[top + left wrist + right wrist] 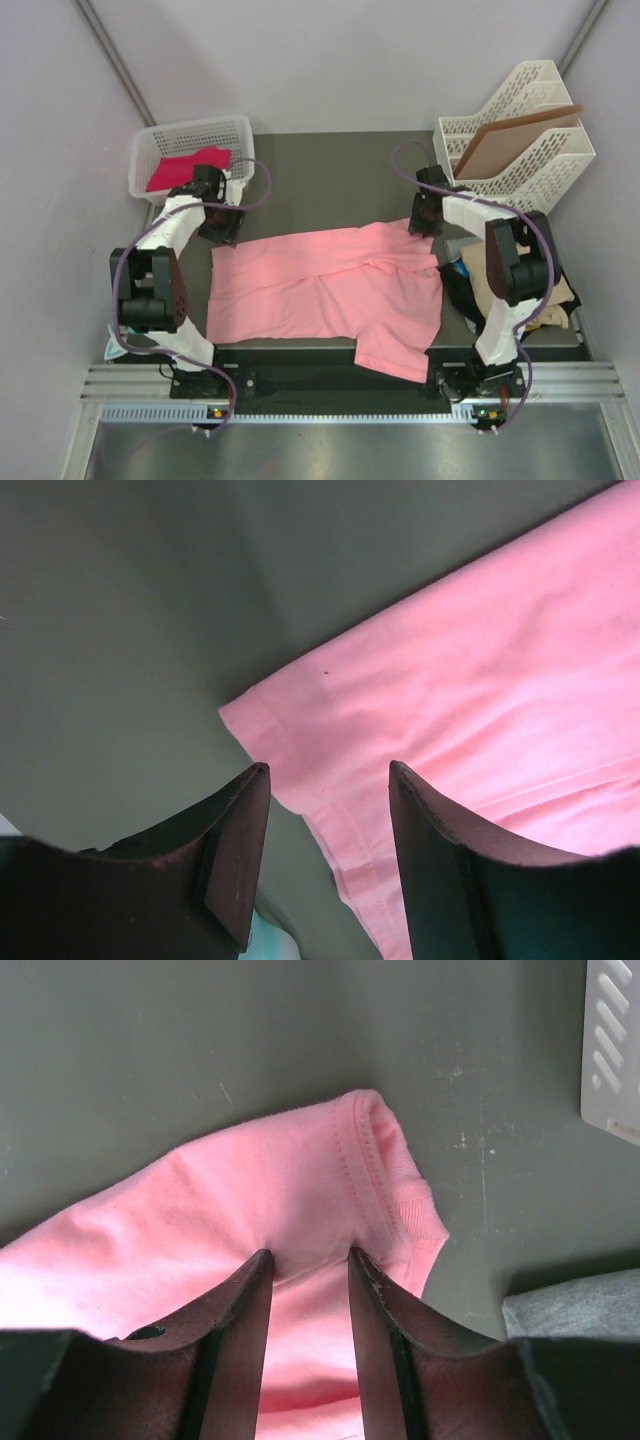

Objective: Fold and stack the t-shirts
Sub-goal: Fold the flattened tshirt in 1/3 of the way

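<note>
A salmon pink t-shirt [320, 285] lies spread over the dark table [330, 175], one sleeve hanging past the near edge. My left gripper [218, 225] stands at its far left corner. In the left wrist view the left gripper [328, 770] is open, its jaws hovering above the hemmed edge of the shirt [480, 700]. My right gripper [424, 222] is at the far right end of the shirt. In the right wrist view the right gripper [307, 1254] is open, with both tips pressed onto the pink cloth [250, 1200] just behind a stitched ribbed edge.
A white basket [190, 128] at the back left holds a magenta-pink shirt [185, 168]. A white file rack [520, 165] at the back right holds a brown board [515, 140]. Black [460, 290], tan [560, 295] and blue [462, 267] shirts are piled by the right arm.
</note>
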